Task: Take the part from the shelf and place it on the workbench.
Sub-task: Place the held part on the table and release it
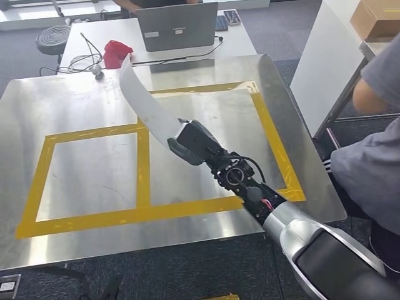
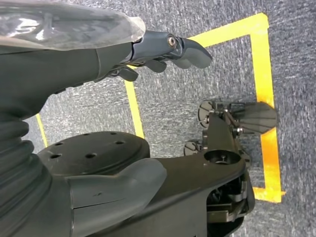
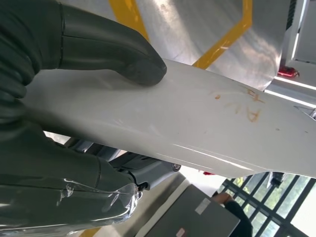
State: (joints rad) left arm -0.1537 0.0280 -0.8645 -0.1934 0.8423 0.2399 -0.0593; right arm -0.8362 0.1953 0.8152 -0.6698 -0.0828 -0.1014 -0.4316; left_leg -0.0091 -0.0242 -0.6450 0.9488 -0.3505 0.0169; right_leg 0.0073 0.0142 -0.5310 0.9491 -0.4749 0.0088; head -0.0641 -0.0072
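1. While the right hand [image 1: 195, 142] clasps one end of the long white curved part [image 1: 144, 103], thumb pressed on top and fingers beneath, the panel juts out over the taped metal surface [image 1: 85, 106], apparently so it clears the top before being lowered.
2. Its free end rises toward the laptop [image 1: 178, 26].
3. Hanging over carpet, the left hand [image 2: 164, 49] holds nothing, fingers loosely extended.

the right arm [image 1: 302, 234] is stretched forward and inward, and a white part [image 1: 141, 103] is gripped in the right hand [image 1: 195, 142]. the left hand [image 2: 164, 49] is held low, its fingers loosely extended and nothing gripped.
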